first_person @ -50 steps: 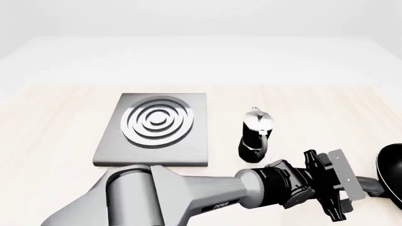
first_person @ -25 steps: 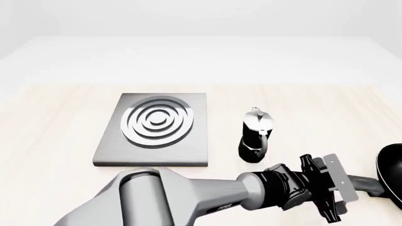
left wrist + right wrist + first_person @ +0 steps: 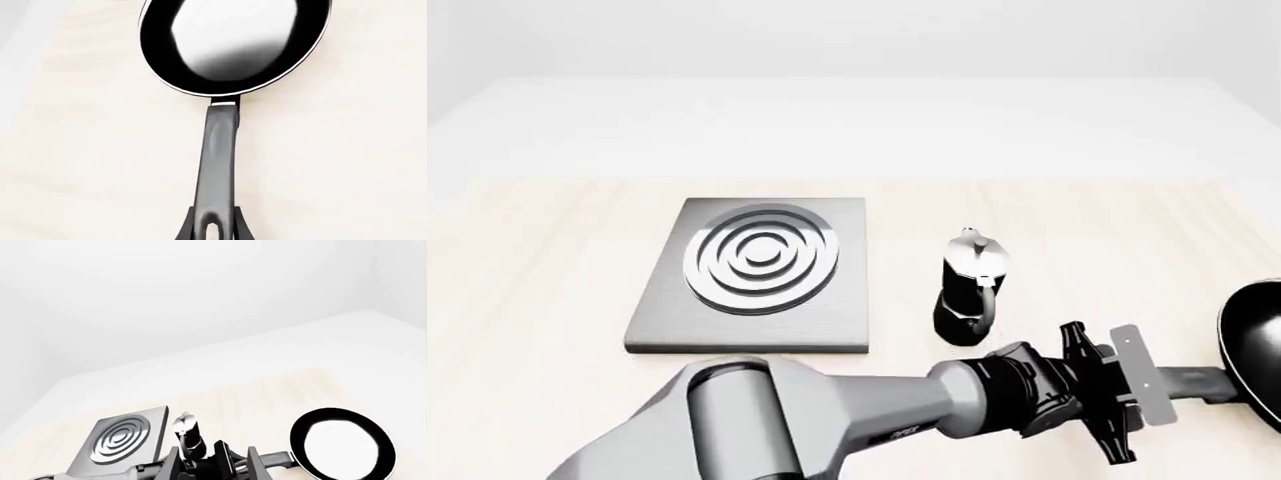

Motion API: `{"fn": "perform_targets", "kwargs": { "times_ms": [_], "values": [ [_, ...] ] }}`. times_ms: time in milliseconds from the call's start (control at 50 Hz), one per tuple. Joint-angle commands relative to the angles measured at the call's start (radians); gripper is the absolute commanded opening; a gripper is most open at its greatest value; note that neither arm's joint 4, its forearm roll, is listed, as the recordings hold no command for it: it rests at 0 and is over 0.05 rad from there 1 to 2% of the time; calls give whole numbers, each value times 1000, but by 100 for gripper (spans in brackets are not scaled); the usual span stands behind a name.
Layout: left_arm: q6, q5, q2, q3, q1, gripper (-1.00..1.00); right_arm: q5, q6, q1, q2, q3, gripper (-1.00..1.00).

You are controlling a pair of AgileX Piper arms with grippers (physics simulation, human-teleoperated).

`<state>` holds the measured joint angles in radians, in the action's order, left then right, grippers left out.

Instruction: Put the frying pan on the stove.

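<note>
the left gripper (image 3: 1148, 388) reaches across the near edge of the table (image 3: 547, 260) to the far right, and its fingers (image 3: 189, 226) sit on either side of the pan (image 3: 233, 40) handle's end, by the oval hole. in the left wrist view the dark fingertips hug the handle closely, so the jaws look pressed in on it, though whether the grip is firm cannot be told. the handle's long axis runs straight out along the gripper's own line, with the round bowl at the far end, well out from the fingers; in the front view the bowl lies at the right edge, partly out of frame. the pan looks to be about level with the table, and contact cannot be judged. just left of the gripper and farther back stands the moka pot (image 3: 972, 290), and beyond it, well to the left, lies the stove (image 3: 754, 280) with its ringed burner. the right gripper is seen only by its fingertips, at the bottom of the right wrist view; its wrist camera looks from high up over the whole scene, so the left arm is plainly the one at the pan. the coming move turns on this: the stove lies to the left and back from the hand, with the pot standing close to that path, so the long pan likely has to be lifted and swung over or around the pot.
</note>
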<state>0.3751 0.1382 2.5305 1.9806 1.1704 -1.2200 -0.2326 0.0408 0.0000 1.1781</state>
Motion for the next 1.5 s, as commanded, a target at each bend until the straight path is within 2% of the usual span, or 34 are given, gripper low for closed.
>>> {"fn": "perform_targets", "kwargs": {
  "times_ms": [20, 560, 800, 1500],
  "values": [
    [6, 12, -74, 4, -26, -100, 0, 13, -4, 0, -6, 100],
    [10, 27, -249, -56, -85, -100, 0, 46, -6, 0, 1, 100],
    [13, 4, -347, -159, -113, -100, 0, 52, -7, 0, 4, 100],
    [23, 46, -596, -316, -235, -100, 0, 79, -13, 0, 12, 100]
  ]
}}
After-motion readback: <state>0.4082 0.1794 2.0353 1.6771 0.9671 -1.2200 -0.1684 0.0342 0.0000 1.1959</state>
